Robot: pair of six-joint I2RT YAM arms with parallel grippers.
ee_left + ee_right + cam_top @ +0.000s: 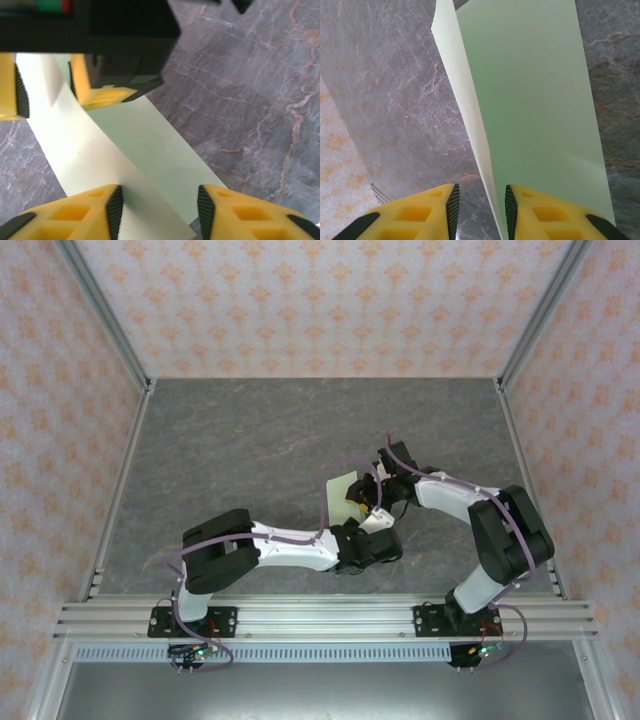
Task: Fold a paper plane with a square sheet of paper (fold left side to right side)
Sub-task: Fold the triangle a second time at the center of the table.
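Observation:
The square sheet of paper [343,492] is pale green and lies mid-table, partly folded, with one flap raised off the other half. In the left wrist view the paper [135,145] runs between my left gripper's [160,212] spread jaws, which stand open over its near corner without pinching it. In the right wrist view the raised flap's edge [470,115] stands upright between the jaws of my right gripper [481,212], close to the right-hand pad [509,212], and a gap shows on its left. From the left wrist, the right gripper [47,92] straddles the flap's far end.
Grey marbled tabletop [250,440] lies all around the paper. Patterned walls and metal frame posts [110,330] close off the sides and back. Both arms meet over the paper near the table's middle, wrists almost touching.

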